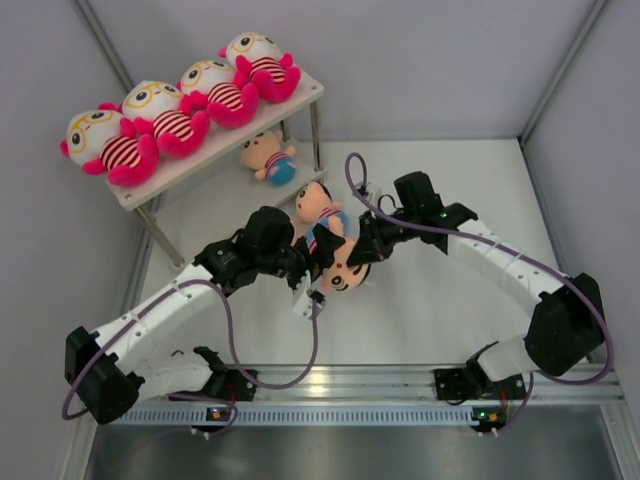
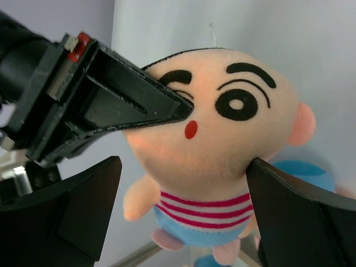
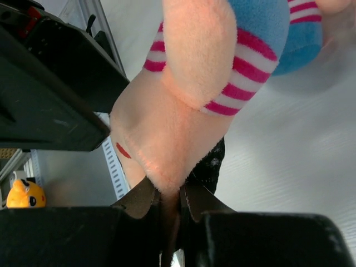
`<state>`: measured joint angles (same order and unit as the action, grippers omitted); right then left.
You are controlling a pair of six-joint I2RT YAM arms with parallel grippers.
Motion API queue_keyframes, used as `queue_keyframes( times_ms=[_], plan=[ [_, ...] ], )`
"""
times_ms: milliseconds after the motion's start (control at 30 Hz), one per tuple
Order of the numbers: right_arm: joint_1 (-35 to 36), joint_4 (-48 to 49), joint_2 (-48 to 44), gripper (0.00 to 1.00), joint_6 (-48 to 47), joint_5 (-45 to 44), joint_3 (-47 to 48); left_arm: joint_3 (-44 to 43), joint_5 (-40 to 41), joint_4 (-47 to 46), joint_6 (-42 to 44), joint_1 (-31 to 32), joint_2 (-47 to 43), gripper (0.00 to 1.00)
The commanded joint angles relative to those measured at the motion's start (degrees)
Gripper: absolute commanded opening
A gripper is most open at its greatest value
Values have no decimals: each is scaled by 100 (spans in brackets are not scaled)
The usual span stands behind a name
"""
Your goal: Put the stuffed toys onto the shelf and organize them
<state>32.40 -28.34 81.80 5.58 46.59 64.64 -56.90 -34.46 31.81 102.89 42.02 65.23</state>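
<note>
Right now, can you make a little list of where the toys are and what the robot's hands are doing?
Top white shelf board: four white-headed pink plush toys in a row
Beneath it: one peach-faced black-haired plush doll
Right gripper: shut on the head of a second peach-faced doll
Left gripper: open, fingers either side of that doll

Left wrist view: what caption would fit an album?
Open left gripper flanks a peach-faced doll that the right gripper holds by its head.
</note>
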Motion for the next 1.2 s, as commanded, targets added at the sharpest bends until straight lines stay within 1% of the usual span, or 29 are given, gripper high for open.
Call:
queue_keyframes(
  times_ms=[0, 100, 133, 200, 267, 433, 467, 700, 733, 767, 833, 867, 900, 1033, 1100, 1133, 1167],
  plan=[
    [91, 101, -182, 0, -163, 78, 304, -320, 333, -1246, -1662, 78, 147, 98],
    [91, 66, -173, 0, -215, 105, 294, -567, 562, -1283, -2376, 78, 341, 98],
    [91, 39, -173, 0, -277, 87, 303, -585, 641, -1248, -2431, 78, 402, 98],
    [99, -31, -226, 0, -356, 52, 330, -733, 799, -803, -2248, 61, 499, 98],
    [100, -128, -313, 0, -461, 17, 330, -796, 826, -624, -2160, -18, 631, 98],
    [170, -216, -393, 0, -506, 61, 321, -673, 695, -624, -1448, -18, 719, 98],
    [222, -225, -393, 0, -688, 78, 312, -673, 703, -624, -1360, -10, 745, 98],
    [258, -155, -498, 0, -743, 237, 268, -638, 511, -624, -1078, 43, 860, 98],
    [258, -128, -516, 0, -743, 254, 260, -612, 441, -624, -1078, 52, 842, 88],
    [258, -119, -525, 0, -743, 280, 259, -594, 370, -624, -1061, 87, 825, 74],
    [258, -32, -525, 0, -699, 324, 268, -541, 361, -624, -1061, 148, 816, 50],
    [258, 3, -525, 0, -682, 429, 260, -532, 378, -624, -1052, 201, 833, 14],
    [258, 38, -525, 0, -664, 474, 259, -541, 404, -615, -1087, 219, 859, 1],
    [258, 127, -595, 0, -620, 544, 224, -672, 379, -624, -1376, 228, 912, 0],
    [258, 136, -586, 0, -603, 439, 198, -795, 465, -632, -1718, 228, 965, 0],
    [258, 136, -586, 7, -602, 317, 198, -857, 571, -641, -1937, 228, 1009, 0],
    [240, 231, -586, 17, -376, 3, 181, -1005, 728, -676, -2697, 236, 1061, 0]
  ],
)
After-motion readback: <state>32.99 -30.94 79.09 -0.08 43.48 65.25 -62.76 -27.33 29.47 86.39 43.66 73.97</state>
